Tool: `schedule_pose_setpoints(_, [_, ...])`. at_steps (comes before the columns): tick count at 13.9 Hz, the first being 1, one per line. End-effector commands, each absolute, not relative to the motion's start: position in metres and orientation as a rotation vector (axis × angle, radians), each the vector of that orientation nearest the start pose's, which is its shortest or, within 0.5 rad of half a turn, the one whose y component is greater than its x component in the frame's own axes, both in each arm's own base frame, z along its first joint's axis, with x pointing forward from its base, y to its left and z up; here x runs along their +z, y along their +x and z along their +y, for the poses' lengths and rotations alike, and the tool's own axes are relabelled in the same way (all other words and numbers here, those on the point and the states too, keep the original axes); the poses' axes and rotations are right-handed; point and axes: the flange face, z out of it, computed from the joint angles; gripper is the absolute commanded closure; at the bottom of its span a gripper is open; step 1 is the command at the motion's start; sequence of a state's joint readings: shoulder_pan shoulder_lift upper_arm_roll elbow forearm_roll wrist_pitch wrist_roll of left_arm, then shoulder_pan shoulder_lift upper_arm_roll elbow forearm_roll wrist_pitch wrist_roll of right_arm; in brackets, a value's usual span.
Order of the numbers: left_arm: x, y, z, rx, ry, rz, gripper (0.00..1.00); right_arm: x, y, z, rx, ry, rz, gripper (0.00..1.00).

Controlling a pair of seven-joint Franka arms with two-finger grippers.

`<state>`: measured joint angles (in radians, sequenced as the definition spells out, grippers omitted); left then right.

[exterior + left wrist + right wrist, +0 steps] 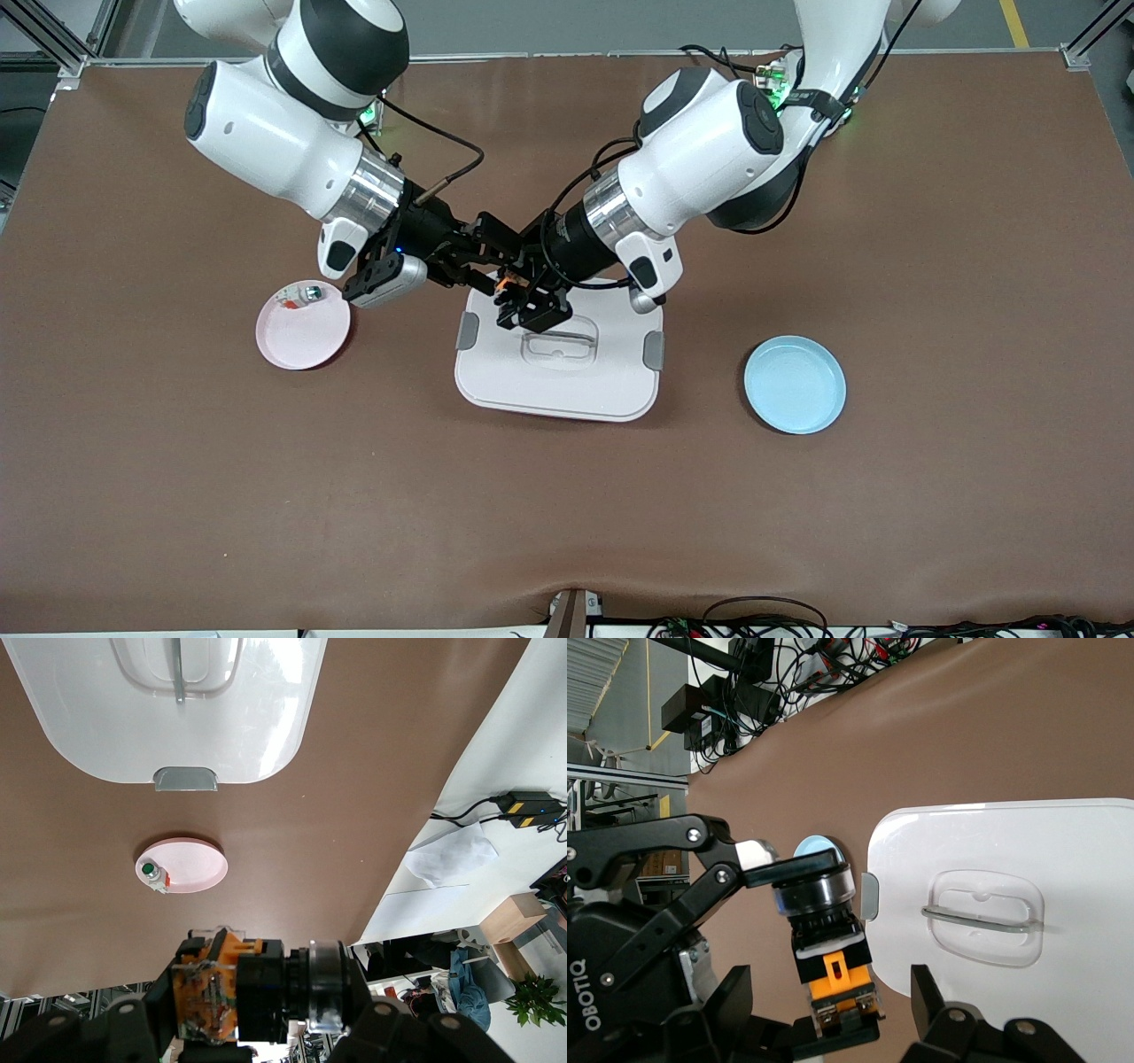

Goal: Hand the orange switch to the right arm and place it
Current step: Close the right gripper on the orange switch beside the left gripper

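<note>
Two white robot arms are reaching toward each other above the middle of a brown desk (886, 496), and their black hands are meeting in the air over the edge of a white lidded container (558, 377) that lies farthest from the front camera. The left hand (523, 292), coming from the arm based at the left arm's end of the desk, is gripping the orange switch (507, 283) between its fingers. In the right wrist view the orange switch (828, 943) is showing its dark round collar, black body and orange base, with a left finger (784, 870) pressing against the collar. The right hand (483, 266) is sitting just beside the switch with its fingers spread wide, one to each side of the switch's base, apart from it. The container's lid has a clear recessed handle (558, 341) and grey latches at both ends. A pink plate (303, 337) is lying toward the right arm's end of the desk, holding a small white piece with a silver-green button (312, 292) at the part of its rim farthest from the front camera. A light blue plate (795, 385) is lying toward the left arm's end of the desk, slightly nearer to the front camera than the pink plate.
</note>
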<state>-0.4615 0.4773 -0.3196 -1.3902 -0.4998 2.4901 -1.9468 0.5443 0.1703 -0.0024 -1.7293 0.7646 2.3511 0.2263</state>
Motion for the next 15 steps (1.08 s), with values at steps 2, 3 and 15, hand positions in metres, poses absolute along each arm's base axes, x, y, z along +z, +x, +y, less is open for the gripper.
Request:
schedule_pose_setpoints(2, [0.524, 0.56, -0.481, -0.492, 1.69, 1.666, 0.49, 0.528, 0.56, 0.351, -0.186, -2.346, 0.147, 0.34])
schedule_pose_setpoints(3, [0.524, 0.56, -0.481, -0.492, 1.69, 1.666, 0.49, 0.527, 0.561, 0.351, -0.188, -2.346, 0.149, 0.46])
schedule_pose_setpoints(15, [0.524, 0.561, -0.48, -0.491, 1.69, 1.667, 0.3, 0.519, 0.563, 0.356, -0.176, -2.353, 0.146, 1.0])
